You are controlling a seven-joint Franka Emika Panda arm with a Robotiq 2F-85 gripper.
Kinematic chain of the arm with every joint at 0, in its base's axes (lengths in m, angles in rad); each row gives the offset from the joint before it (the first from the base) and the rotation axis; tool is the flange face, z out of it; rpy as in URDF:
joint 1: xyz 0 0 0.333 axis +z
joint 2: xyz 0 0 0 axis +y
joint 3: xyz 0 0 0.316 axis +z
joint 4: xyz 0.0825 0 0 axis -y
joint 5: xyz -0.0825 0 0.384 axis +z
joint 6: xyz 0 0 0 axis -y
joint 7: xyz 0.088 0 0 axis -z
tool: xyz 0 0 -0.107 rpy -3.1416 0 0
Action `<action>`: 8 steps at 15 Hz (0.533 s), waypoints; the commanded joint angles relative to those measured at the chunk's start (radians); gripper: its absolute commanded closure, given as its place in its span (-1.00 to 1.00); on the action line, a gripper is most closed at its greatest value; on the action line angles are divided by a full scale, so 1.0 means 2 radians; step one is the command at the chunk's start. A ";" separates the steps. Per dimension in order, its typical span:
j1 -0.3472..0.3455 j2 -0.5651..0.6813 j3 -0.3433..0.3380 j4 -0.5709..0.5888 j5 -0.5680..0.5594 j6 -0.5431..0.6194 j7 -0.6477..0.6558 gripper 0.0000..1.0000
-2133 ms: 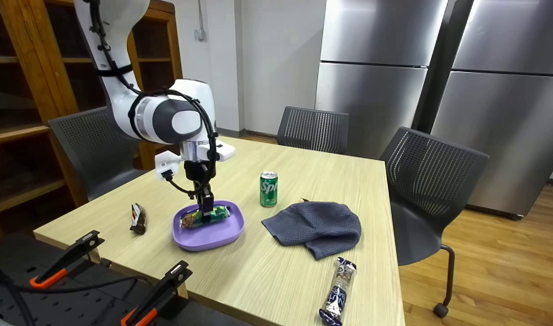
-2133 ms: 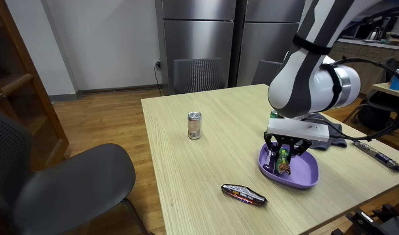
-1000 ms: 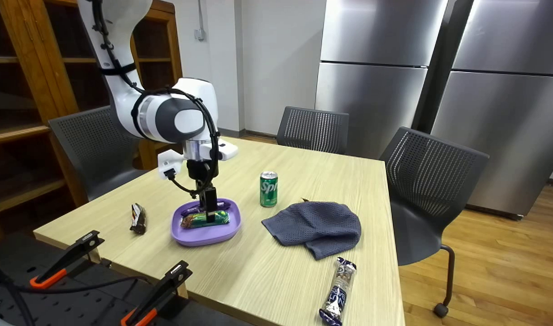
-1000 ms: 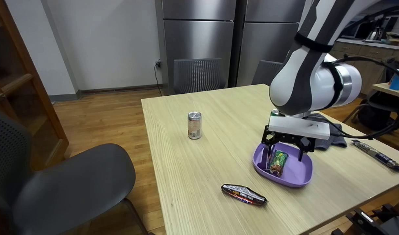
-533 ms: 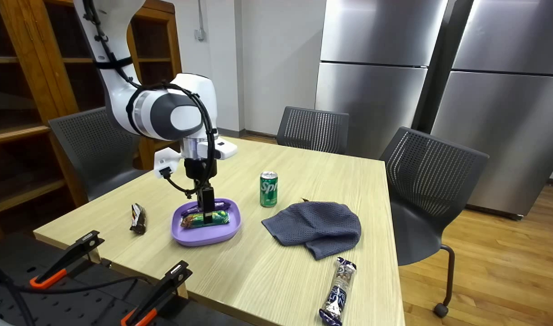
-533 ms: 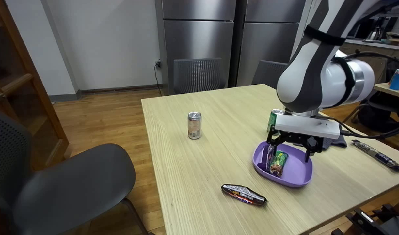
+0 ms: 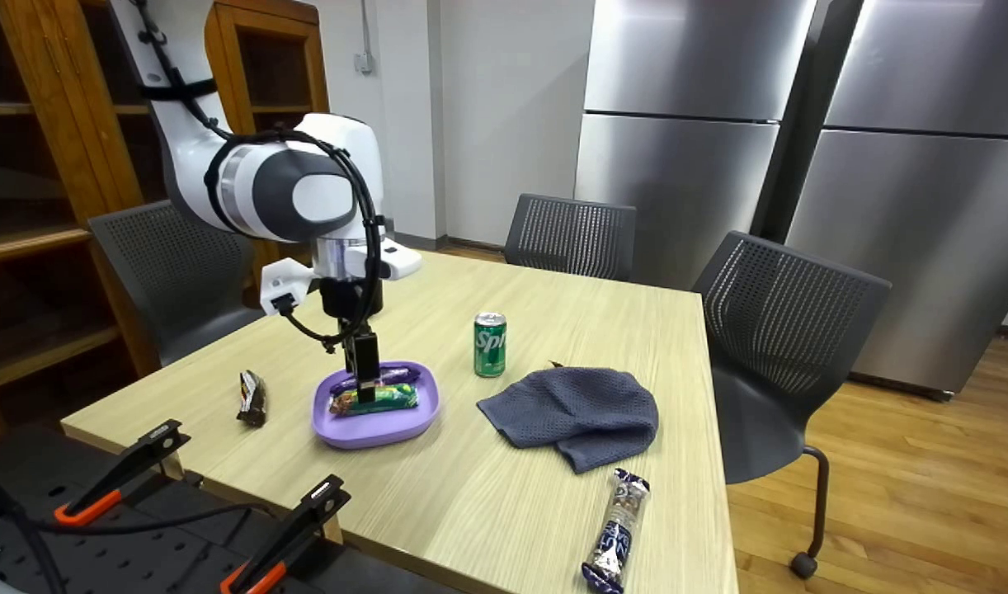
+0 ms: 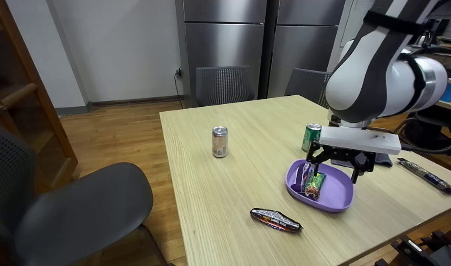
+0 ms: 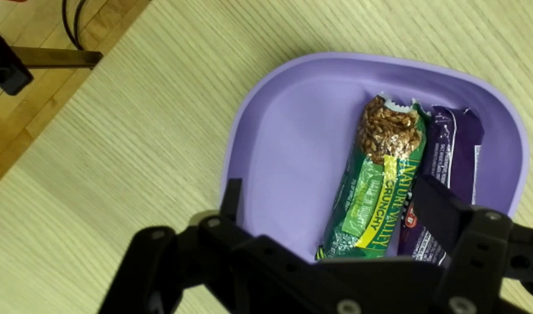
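Observation:
My gripper [image 8: 335, 176] hangs wide open over a shallow purple tray [image 9: 288, 144], with nothing held between its fingers. In the tray lies a green Nature Valley bar [image 9: 380, 192], its clear end showing brown oats. Right alongside it is a bar in a dark purple wrapper [image 9: 458, 161], partly covered in the wrist view by one dark finger [image 9: 441, 209]. The opposite finger [image 9: 231, 198] shows over the tray's near-left rim in that view. Both bars also appear in the tray in both exterior views, beneath the raised fingertips.
A green Sprite can [image 7: 490, 346] stands beyond the tray, and a pale can [image 8: 220, 142] stands farther off. A brown-wrapped bar [image 8: 275, 220] lies beside the tray. A grey cloth [image 7: 578, 421] and a dark-blue-wrapped bar [image 7: 617, 528] occupy another side. Clamps [image 7: 289, 528] grip the table edge.
The jaws have opened from around the green bar and let it go in the tray. The tray shifted slightly, and the gripper has since risen and drawn back toward the clamped table edge.

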 commanded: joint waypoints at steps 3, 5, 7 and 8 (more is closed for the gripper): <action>0.021 -0.048 0.001 -0.041 -0.031 0.002 0.021 -1.00; 0.036 -0.054 0.000 -0.047 -0.044 0.003 0.027 -1.00; 0.048 -0.061 0.002 -0.053 -0.058 0.004 0.033 -1.00; 0.058 -0.061 0.003 -0.054 -0.067 0.004 0.041 -1.00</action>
